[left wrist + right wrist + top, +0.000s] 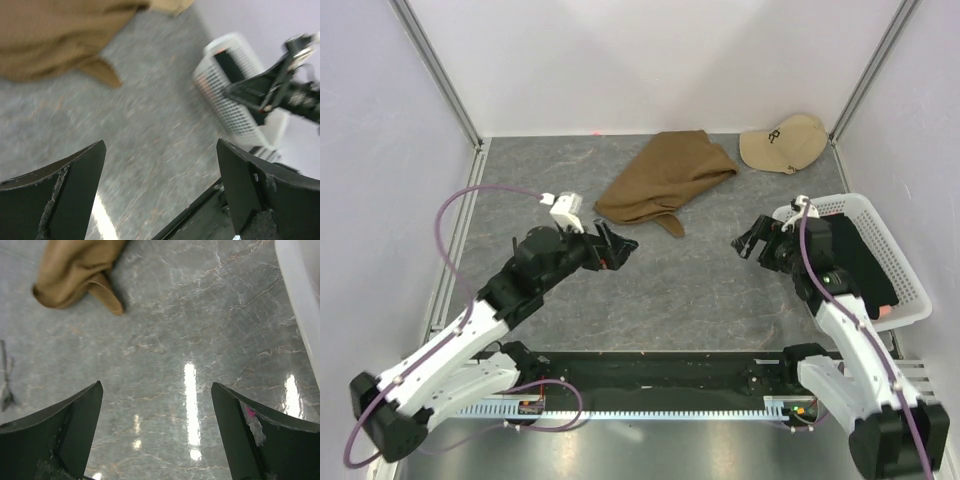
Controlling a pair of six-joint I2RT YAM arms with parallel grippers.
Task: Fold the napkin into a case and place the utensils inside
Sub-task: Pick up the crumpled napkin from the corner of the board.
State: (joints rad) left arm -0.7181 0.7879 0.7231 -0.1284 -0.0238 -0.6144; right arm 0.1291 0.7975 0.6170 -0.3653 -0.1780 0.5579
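Top external: my left pincer [618,240] and right pincer [748,238] both gape, holding nothing | napkin [665,180] lies bunched on the desk [700,290] just beyond the left pincer, ahead-left of the right | risk: pinching stacked layers drags the heap and skews the case | utensils: cannot spot

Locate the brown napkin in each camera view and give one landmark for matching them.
Top external: the napkin lies crumpled at upper centre, left of the beige cap.
Left wrist: the napkin fills the upper left corner, partly cut off.
Right wrist: the napkin is at upper left.
Shared landmark: the white mesh basket, right of the napkin in every view; the right wrist shows only its blurred white edge.
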